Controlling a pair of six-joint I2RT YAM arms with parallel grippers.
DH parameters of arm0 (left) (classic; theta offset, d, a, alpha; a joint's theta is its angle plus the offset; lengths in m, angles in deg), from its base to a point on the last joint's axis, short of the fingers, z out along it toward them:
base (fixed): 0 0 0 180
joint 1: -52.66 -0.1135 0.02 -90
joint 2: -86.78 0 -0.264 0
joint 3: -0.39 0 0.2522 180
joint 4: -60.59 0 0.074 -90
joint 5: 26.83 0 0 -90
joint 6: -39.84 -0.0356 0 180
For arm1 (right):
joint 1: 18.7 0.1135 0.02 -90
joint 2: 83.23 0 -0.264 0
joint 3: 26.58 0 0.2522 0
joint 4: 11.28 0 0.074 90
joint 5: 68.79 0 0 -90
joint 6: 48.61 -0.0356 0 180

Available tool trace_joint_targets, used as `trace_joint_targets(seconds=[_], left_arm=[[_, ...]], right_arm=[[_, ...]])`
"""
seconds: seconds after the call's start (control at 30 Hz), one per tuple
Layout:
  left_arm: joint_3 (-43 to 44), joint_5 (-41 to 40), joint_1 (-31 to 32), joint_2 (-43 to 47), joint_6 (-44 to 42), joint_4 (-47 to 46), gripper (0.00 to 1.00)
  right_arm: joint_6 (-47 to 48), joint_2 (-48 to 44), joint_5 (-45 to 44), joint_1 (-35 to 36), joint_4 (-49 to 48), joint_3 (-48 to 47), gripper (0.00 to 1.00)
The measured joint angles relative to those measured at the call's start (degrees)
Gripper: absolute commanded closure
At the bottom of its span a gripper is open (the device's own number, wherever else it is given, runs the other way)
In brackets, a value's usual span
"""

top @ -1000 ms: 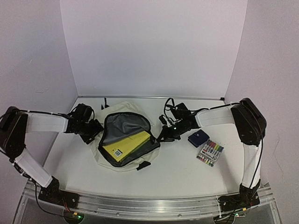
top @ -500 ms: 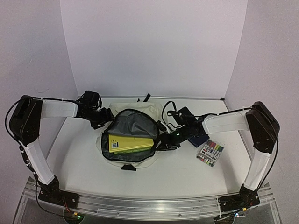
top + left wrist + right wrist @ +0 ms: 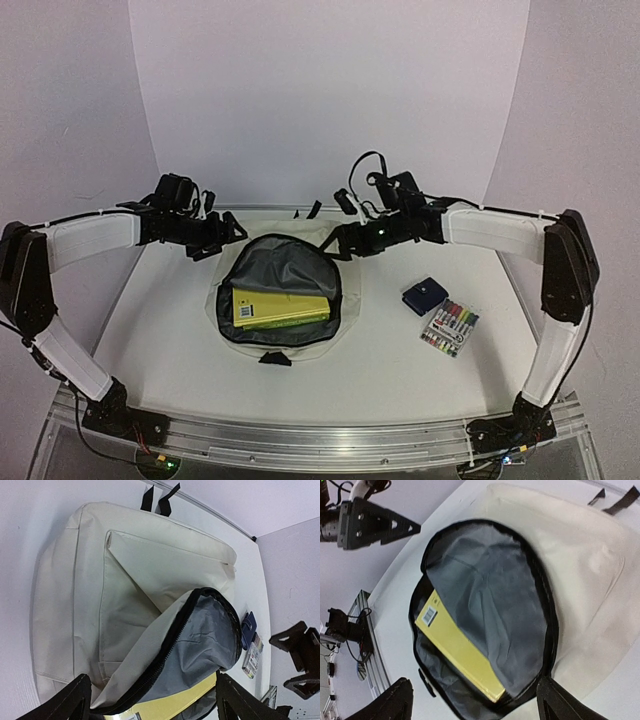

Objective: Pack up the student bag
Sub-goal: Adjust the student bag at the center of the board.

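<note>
Top external: student bag (image 3: 280, 262) laid open, yellow book (image 3: 278, 308) inside; left tool (image 3: 218, 238) and right tool (image 3: 340, 245) are spread wide, empty. Markers (image 3: 450, 328) at 3 o'clock should be fetched next.

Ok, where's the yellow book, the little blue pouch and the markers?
yellow book (image 3: 275, 305): top view, middle of its cover.
blue pouch (image 3: 425, 297): top view, middle of its top face.
markers (image 3: 450, 328): top view, middle of the row of pens.
</note>
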Motion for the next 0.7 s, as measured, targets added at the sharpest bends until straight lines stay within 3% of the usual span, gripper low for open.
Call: trace_joint_targets(seconds=[0.17,0.23,0.5,0.7], left_arm=[[-0.5,1.9,0.0,1.0,0.5,-0.1,0.14],[-1.0,2.4,0.0,2.0,0.8,-0.1,0.14],[-2.4,2.7,0.0,4.8,1.6,0.4,0.15],[-2.4,2.5,0.0,6.3,1.6,1.1,0.15]], right_arm=[[0.5,7.7,-1.5,0.1,0.4,-6.6,0.17],[0.5,10.4,-2.0,0.1,1.0,-8.0,0.22],[0.1,14.2,-0.3,0.6,3.6,-9.2,0.97],[2.7,12.3,1.6,3.8,3.6,-7.3,1.0]])
